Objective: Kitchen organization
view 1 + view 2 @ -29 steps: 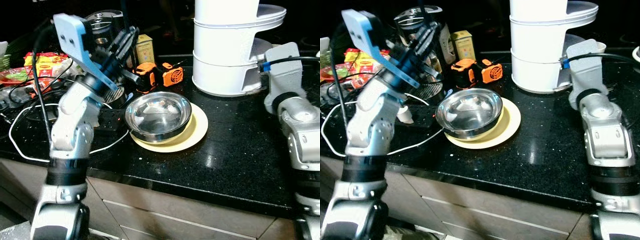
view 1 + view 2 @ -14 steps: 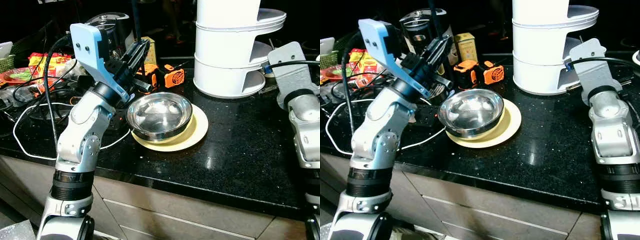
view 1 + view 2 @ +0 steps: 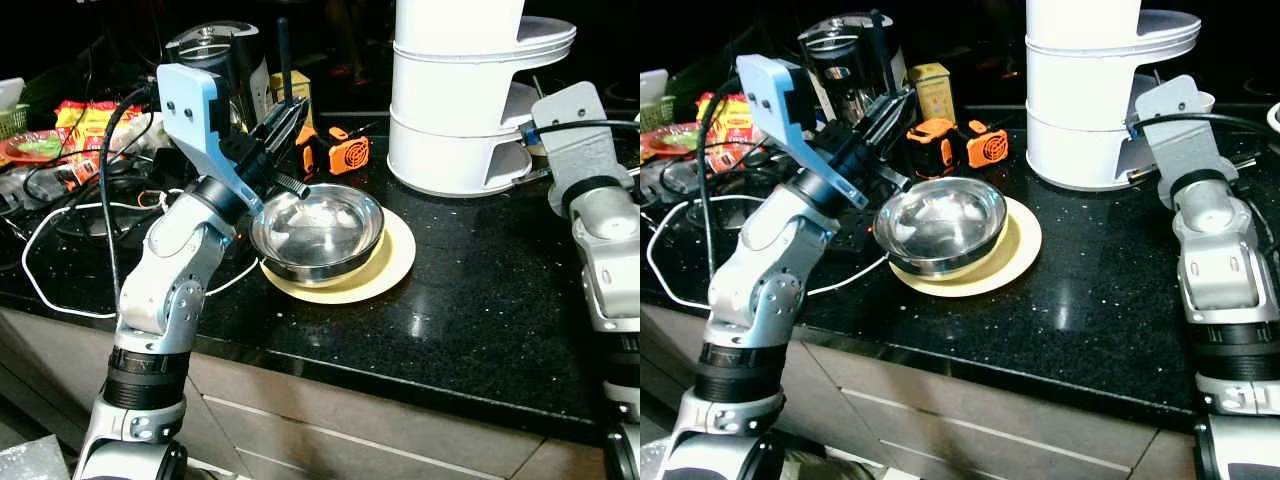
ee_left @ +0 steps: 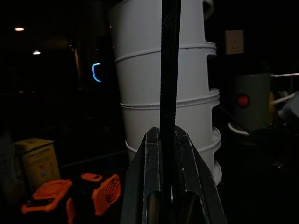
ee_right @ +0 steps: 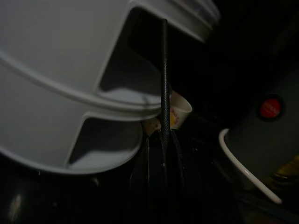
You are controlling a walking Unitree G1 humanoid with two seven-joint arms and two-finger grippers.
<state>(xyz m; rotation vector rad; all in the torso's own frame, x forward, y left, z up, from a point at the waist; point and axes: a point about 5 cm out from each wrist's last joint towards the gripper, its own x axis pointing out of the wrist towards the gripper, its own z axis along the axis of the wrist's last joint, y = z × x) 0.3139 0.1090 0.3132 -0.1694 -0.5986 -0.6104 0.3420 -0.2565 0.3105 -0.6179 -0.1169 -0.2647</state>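
Observation:
A steel bowl (image 3: 318, 230) sits on a pale yellow plate (image 3: 397, 262) on the black counter (image 3: 480, 300). My left gripper (image 3: 285, 108) is raised just above the bowl's far left rim, its thin black fingers (image 4: 168, 70) closed on a thin black rod. My right wrist (image 3: 572, 135) is by the base of the white tiered rack (image 3: 455, 100). In the right wrist view the right gripper (image 5: 164, 93) is shut beside the rack's lower tier (image 5: 70, 116), with a small cup (image 5: 181, 110) beyond it.
Two orange tools (image 3: 340, 152) and a yellow box (image 3: 930, 88) lie behind the bowl. A dark kettle (image 3: 212, 55), white cables (image 3: 45, 265) and snack packets (image 3: 85, 118) crowd the counter's left. The counter's front edge drops to drawers (image 3: 330, 435).
My left arm has dipped slightly, keeping its gripper near the bowl's far left rim. The right arm has stayed by the rack.

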